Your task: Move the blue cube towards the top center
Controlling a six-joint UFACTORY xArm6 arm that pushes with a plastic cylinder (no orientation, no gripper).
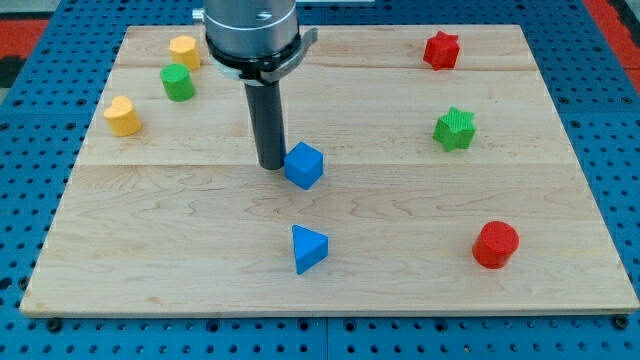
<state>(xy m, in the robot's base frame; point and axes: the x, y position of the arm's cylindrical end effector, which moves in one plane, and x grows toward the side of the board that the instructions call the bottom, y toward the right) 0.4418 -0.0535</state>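
Nearest the camera lies the blue triangular block (308, 249), directly toward the view's bottom from the blue cube (304, 165) and well apart from it. No pincer is fitted to this arm, so no pincer state applies; the arm ends in a straight dark rod.

Blue cube: resting on the wooden worktop (200, 220), near the board's middle, one corner turned toward the camera. It serves as the reference for all positions below.

My tip (271, 166): down at the worktop surface, just beside the blue cube on the view's left. Whether it touches the cube cannot be told.

Red cylinder (495, 244): to the view's right of the blue cube and toward the view's bottom, well apart.

Green star-shaped block (455, 128): to the view's right of the blue cube, slightly toward the view's top, well apart.

Red star-shaped block (441, 50): toward the view's top right of the blue cube, near the board's far edge.

Green cylinder (178, 82): toward the view's top left of the blue cube.

Yellow block (184, 51), shape uncertain: farther toward the view's top left, past the green cylinder.

Yellow heart-shaped block (122, 116): to the view's left of the blue cube, well apart.
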